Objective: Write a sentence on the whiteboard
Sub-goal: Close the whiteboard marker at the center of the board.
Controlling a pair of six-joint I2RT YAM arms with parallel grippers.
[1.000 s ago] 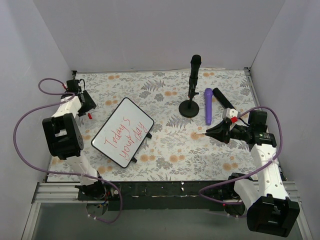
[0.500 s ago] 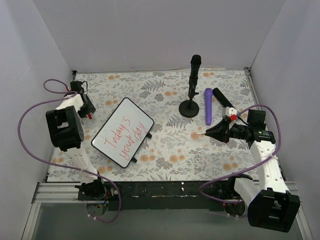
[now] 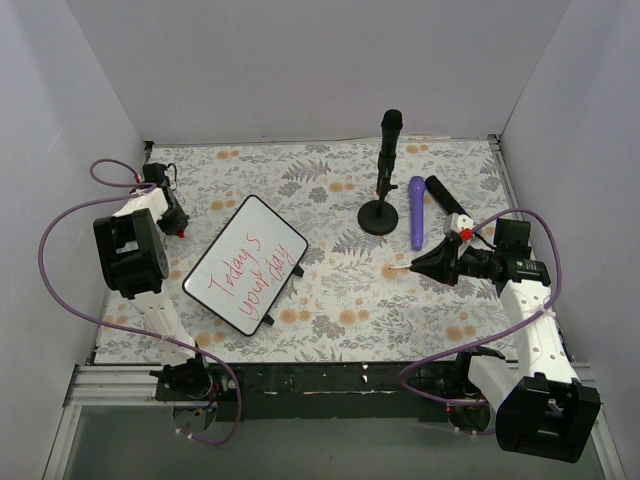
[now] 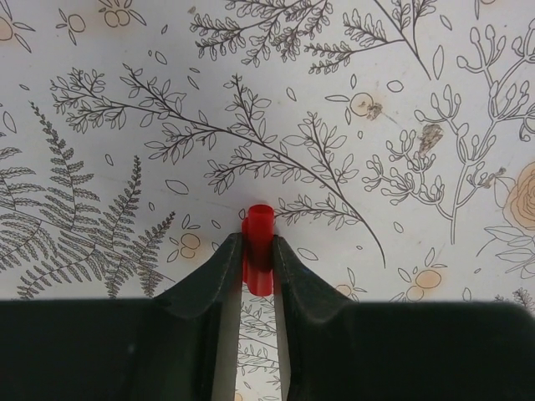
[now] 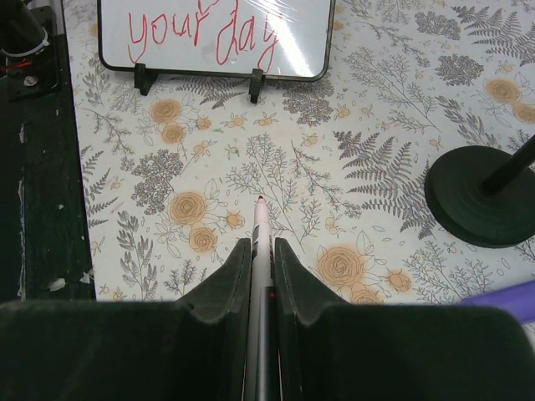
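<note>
Only the left wrist view shows my left tool (image 4: 255,244) pinching a red cap (image 4: 257,224). My right tool (image 5: 262,246) grips the marker (image 5: 261,219). The right wrist view crops the whiteboard (image 5: 294,38).

Whiteboard (image 3: 253,215); red sentence (image 3: 248,272) reads "Today's your day"

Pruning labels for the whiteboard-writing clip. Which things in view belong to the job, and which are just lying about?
Job:
whiteboard
red sentence on it
marker in the right gripper
red cap in the left gripper

Lying about:
black microphone on its stand
purple cylinder
black cylinder beside it
</note>
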